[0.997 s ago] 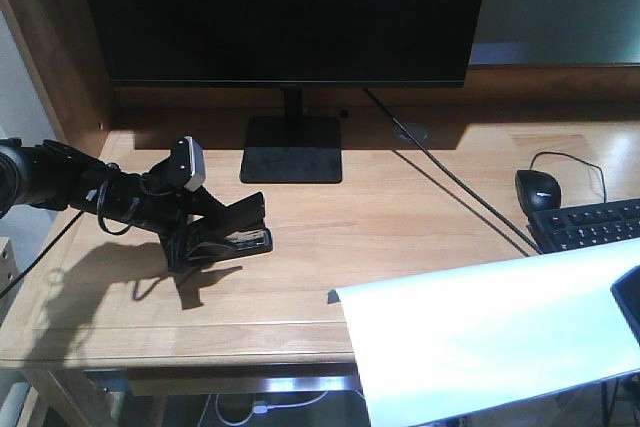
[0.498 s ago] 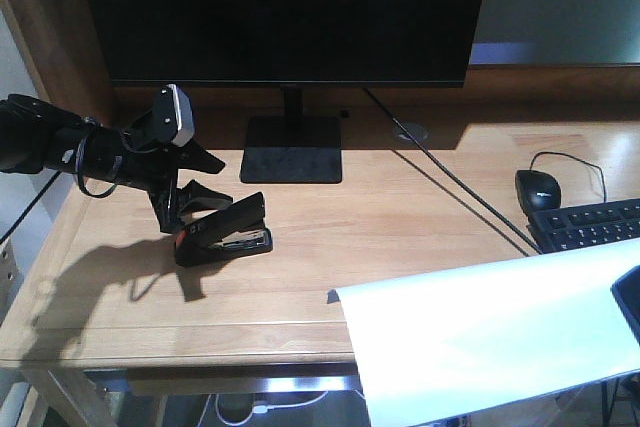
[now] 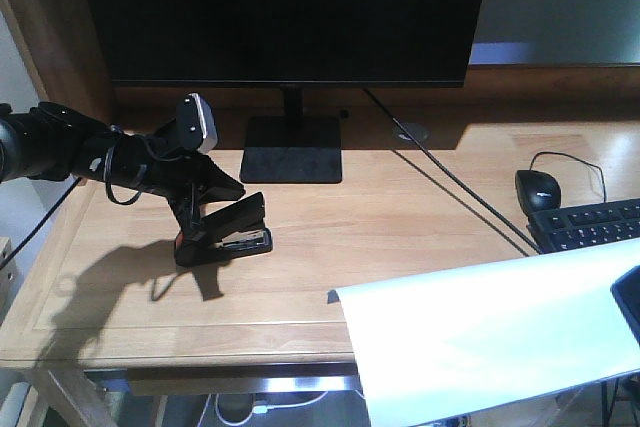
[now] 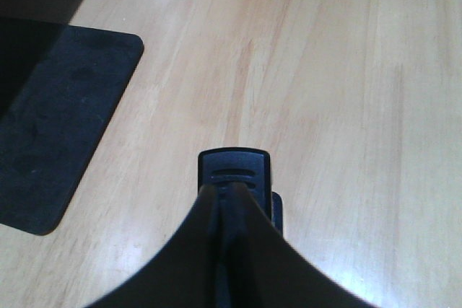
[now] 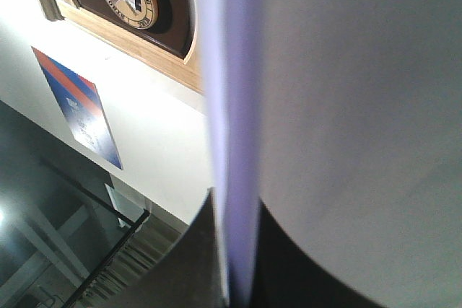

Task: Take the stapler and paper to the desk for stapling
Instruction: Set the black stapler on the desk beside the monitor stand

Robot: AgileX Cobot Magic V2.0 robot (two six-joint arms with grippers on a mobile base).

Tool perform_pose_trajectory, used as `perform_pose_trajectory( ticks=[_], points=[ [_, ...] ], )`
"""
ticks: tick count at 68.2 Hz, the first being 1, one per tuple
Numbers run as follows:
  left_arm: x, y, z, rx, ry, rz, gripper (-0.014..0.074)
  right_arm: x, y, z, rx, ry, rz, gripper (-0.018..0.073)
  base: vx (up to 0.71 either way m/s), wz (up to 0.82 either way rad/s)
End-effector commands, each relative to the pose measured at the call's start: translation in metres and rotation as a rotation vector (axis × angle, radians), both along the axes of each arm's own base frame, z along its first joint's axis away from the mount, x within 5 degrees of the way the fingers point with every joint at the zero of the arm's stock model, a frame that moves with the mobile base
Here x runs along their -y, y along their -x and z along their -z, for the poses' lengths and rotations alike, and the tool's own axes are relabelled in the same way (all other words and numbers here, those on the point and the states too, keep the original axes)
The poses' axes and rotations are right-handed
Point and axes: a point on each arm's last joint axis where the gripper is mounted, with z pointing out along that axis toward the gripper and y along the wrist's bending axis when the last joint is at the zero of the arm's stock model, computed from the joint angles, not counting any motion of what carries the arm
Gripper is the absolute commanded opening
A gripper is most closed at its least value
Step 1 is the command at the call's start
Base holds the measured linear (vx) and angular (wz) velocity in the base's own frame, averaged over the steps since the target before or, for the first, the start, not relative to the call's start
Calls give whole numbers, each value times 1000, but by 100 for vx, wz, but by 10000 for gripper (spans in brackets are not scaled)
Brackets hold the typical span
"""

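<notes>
The black stapler (image 3: pixel 232 232) lies on the light-wood desk (image 3: pixel 400 207), its orange-red rear (image 3: pixel 181 243) toward the left. My left gripper (image 3: pixel 230 189) hangs just above it with its jaws together. In the left wrist view the fingertips (image 4: pixel 216 194) meet over the stapler's top (image 4: pixel 233 166), and nothing shows between them. The white paper (image 3: pixel 480 337) juts over the desk's front right corner, held at the right edge by my right gripper (image 3: pixel 628 299). In the right wrist view the paper's edge (image 5: pixel 234 142) runs between the shut fingers (image 5: pixel 238 279).
A black monitor (image 3: pixel 290 7) on a square base (image 3: pixel 292 149) stands at the back. The base (image 4: pixel 58 120) also shows in the left wrist view. A black mouse (image 3: pixel 537 190) and keyboard (image 3: pixel 590 224) sit at the right. A cable (image 3: pixel 450 182) crosses the desk.
My left gripper let go of the stapler, rose to the left with its fingers spread, then came back right over the stapler with jaws together. Stapler and paper stayed put.
</notes>
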Motion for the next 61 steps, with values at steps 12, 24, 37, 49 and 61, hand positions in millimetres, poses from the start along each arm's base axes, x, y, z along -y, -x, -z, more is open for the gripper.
perform_pose_trajectory(
  ticks=[12,24,37,49,61],
  points=[
    [7,0,-32,49,68,-13,-6,0,2,-14,85,-33,-9,-2,0,0],
    [7,0,-32,49,68,-13,-6,0,2,-14,85,-33,-9,-2,0,0],
    [7,0,-32,49,68,-13,-6,0,2,-14,85,-33,-9,-2,0,0],
    [7,0,-32,49,68,-13,-6,0,2,-14,85,-33,-9,-2,0,0],
    [7,0,-32,49,68,-13,-6,0,2,-14,85,-33,-9,-2,0,0]
  ],
)
